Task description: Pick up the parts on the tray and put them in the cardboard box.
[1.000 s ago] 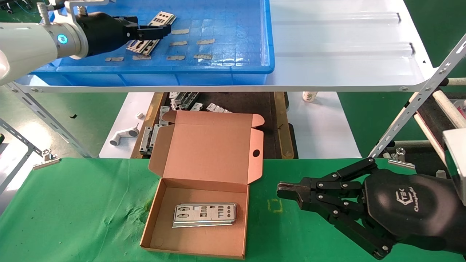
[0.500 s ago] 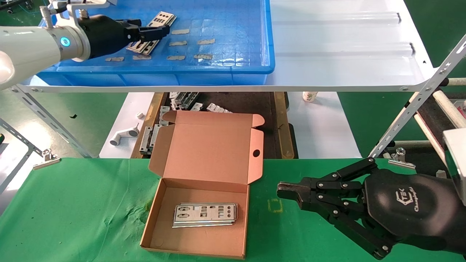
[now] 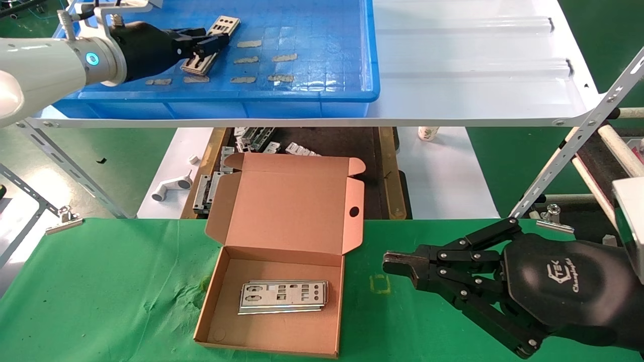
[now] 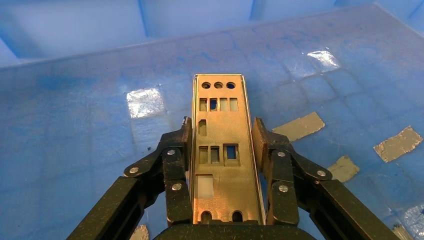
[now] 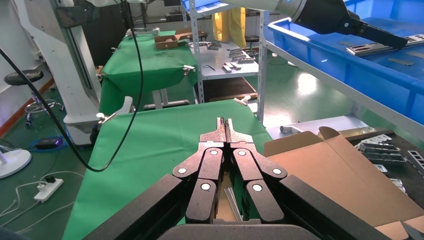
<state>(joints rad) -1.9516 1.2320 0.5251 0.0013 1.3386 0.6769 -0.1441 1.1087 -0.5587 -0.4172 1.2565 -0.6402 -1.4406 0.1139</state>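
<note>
The blue tray (image 3: 302, 95) stands on the shelf at the back left. My left gripper (image 3: 211, 44) reaches into it and is shut on a part (image 3: 225, 23), a long punched silver plate. In the left wrist view the fingers (image 4: 178, 150) press the part (image 4: 218, 105) on both long edges, just above the tray floor (image 4: 90, 150). The open cardboard box (image 3: 282, 332) sits on the green cloth at the front and holds stacked parts (image 3: 283, 296). My right gripper (image 3: 397, 265) (image 5: 225, 122) rests shut and empty to the right of the box.
Tan tape strips (image 3: 282, 58) dot the tray floor. A white ribbed shelf panel (image 3: 478, 75) lies right of the tray. Below it, a dark table holds folded brackets (image 3: 251, 138), and a white pipe piece (image 3: 171, 188) lies on the white surface to its left. A metal clip (image 3: 63, 218) grips the cloth's left corner.
The left gripper's fingers have closed inward onto the part. The right arm has stayed still.
</note>
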